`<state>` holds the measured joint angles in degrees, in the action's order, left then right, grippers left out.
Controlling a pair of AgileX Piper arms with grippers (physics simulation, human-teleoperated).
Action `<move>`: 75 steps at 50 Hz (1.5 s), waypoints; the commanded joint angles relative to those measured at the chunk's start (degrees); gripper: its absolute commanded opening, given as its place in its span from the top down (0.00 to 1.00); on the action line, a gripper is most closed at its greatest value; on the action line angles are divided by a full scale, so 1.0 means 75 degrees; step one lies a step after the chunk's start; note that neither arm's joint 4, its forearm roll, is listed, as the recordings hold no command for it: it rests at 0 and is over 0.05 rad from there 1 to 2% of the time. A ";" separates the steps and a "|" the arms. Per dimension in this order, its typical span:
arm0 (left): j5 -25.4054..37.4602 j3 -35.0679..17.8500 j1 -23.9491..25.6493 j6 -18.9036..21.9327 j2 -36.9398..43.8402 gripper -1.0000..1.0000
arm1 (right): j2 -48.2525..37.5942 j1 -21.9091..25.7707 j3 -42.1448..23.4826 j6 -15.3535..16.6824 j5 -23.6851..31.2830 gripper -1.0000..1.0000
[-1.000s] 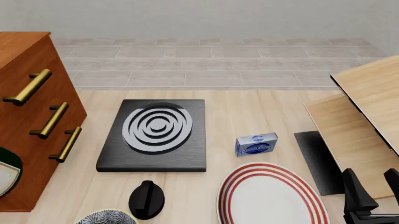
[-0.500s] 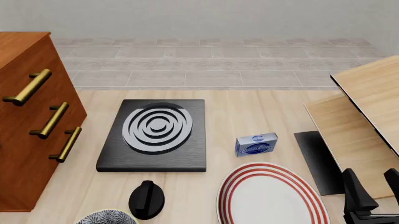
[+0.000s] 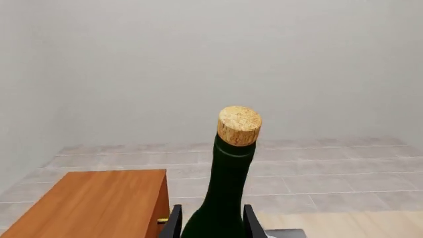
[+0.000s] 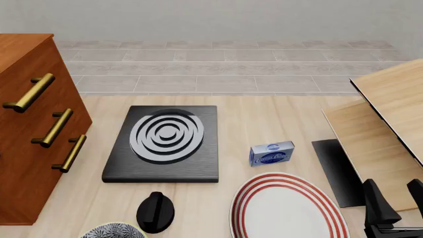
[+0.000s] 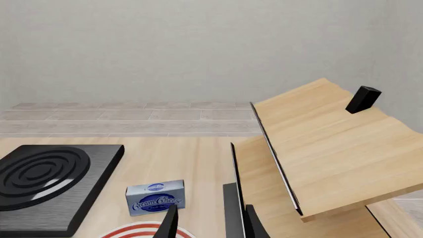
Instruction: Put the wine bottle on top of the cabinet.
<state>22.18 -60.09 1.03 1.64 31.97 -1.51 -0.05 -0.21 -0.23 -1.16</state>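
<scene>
The wine bottle point(image 3: 227, 193), dark green with a tan cork point(image 3: 239, 124), stands upright between the two fingers of my left gripper point(image 3: 211, 225), which is shut on its body. In the left wrist view the reddish-brown top of the cabinet point(image 3: 92, 203) lies lower than the cork and off to one side of the bottle. The front view shows the cabinet point(image 4: 29, 134) at the far left with its brass handles, but neither the bottle nor the left gripper. My right gripper point(image 4: 395, 198) rests open at the bottom right corner, holding nothing.
A black hob plate point(image 4: 165, 141) lies mid-table, with a blue cream cheese box point(image 4: 271, 152) to its right. A red-striped plate point(image 4: 288, 208), a black knob-shaped object point(image 4: 155, 212) and a patterned bowl point(image 4: 112, 231) line the near edge. A pale slanted wooden rack point(image 4: 387, 119) fills the right.
One second ago the bottle's dark green base showed at the front view's left edge beside the cabinet; it has since left that view. The right arm has not moved.
</scene>
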 commanded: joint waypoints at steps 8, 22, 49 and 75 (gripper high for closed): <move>-0.0340 -0.0589 -0.0821 0.0106 0.0938 1.00 | 0.0000 0.0000 0.0000 0.0000 0.0000 0.00; -0.0581 -0.0913 -0.1537 0.0098 0.1508 1.00 | 0.0000 0.0000 0.0000 0.0000 0.0000 0.00; -0.0789 -0.1553 -0.2485 0.0135 0.2154 1.00 | 0.0000 0.0000 0.0000 0.0000 0.0000 0.00; -0.1749 -0.1028 -0.3605 0.0222 0.2919 1.00 | 0.0000 0.0000 0.0000 0.0000 0.0000 0.00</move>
<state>11.86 -68.81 -22.76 2.34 51.80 -1.51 -0.05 -0.21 -0.23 -1.16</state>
